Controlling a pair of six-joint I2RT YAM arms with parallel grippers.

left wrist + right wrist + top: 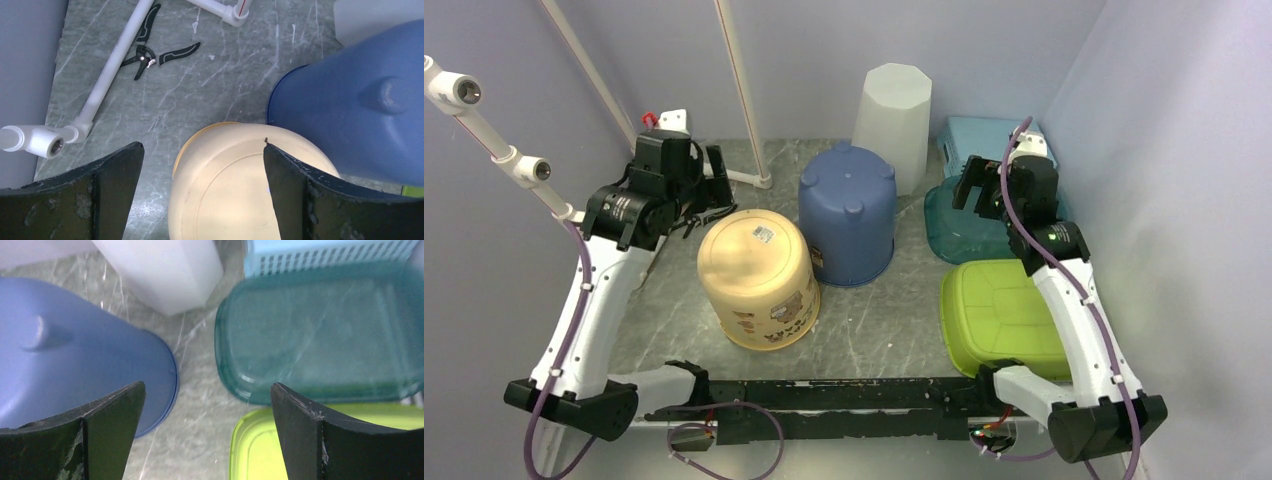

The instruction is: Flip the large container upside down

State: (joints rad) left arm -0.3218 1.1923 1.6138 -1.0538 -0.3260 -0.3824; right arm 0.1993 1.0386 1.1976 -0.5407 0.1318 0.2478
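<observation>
Cream plastic, base up: the large bucket (754,275) stands inverted on the grey table (874,320), rim down. The left gripper (202,147) hangs over its far-left edge, jaws spread wide and empty. A blue bucket (849,215) crowds its far-right side; bare tabletop lies left of it and nearer. Well right of it, the right gripper (207,385) hovers by a teal tub (320,335), also gaping and empty.

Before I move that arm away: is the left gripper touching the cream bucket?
No. In the left wrist view one finger of the open left gripper overlaps the edge of the cream bucket, but the top external view shows a gap between them.
</observation>
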